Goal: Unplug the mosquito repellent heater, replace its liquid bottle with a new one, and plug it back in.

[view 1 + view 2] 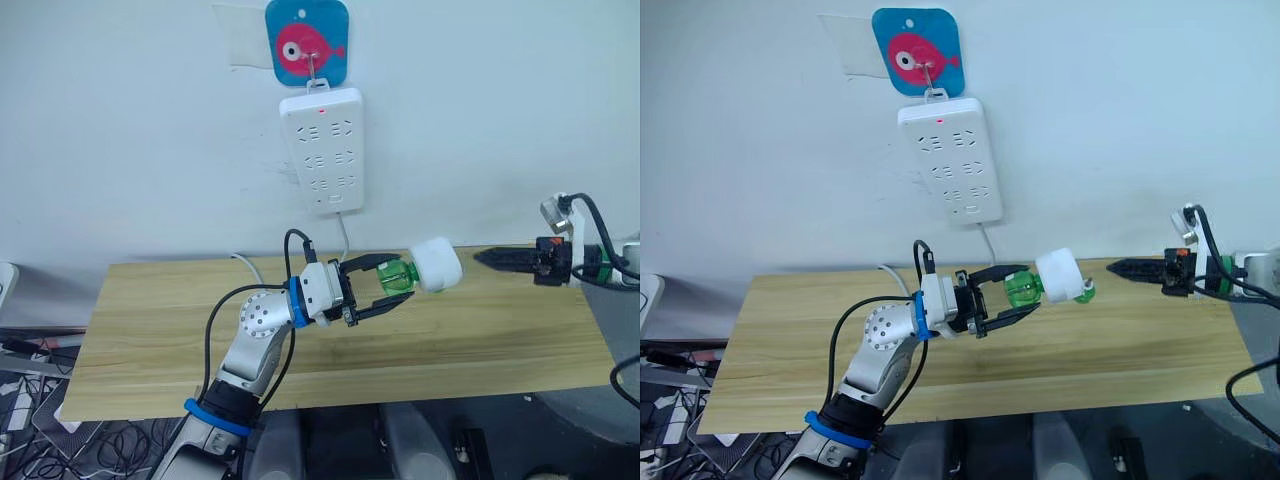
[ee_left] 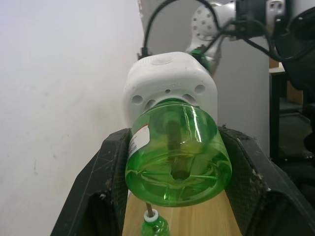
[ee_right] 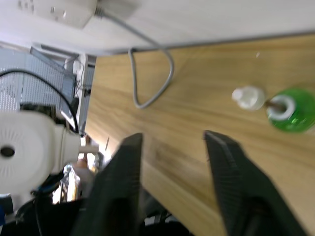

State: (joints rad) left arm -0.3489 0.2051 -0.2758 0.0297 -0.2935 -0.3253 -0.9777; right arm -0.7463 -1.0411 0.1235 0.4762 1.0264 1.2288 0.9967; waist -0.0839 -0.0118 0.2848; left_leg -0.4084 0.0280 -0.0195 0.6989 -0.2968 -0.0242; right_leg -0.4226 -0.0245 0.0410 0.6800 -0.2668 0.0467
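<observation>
The white mosquito repellent heater (image 1: 438, 264) hangs in the air above the table, lying on its side with a green liquid bottle (image 2: 179, 147) still joined to it. My left gripper (image 1: 398, 280) is shut on that bottle, one black finger on each side. My right gripper (image 3: 173, 136) hovers to the right of the heater, pointing at it, open with nothing between its fingers. A second green bottle (image 3: 293, 110) with an exposed wick stands on the table, and a small white cap (image 3: 248, 97) lies beside it.
A white power strip (image 1: 322, 148) with a red light hangs on the wall from a blue fish hook (image 1: 306, 42). Its grey cable (image 3: 152, 78) loops onto the wooden table (image 1: 480, 340). Loose cables lie on the floor at the left.
</observation>
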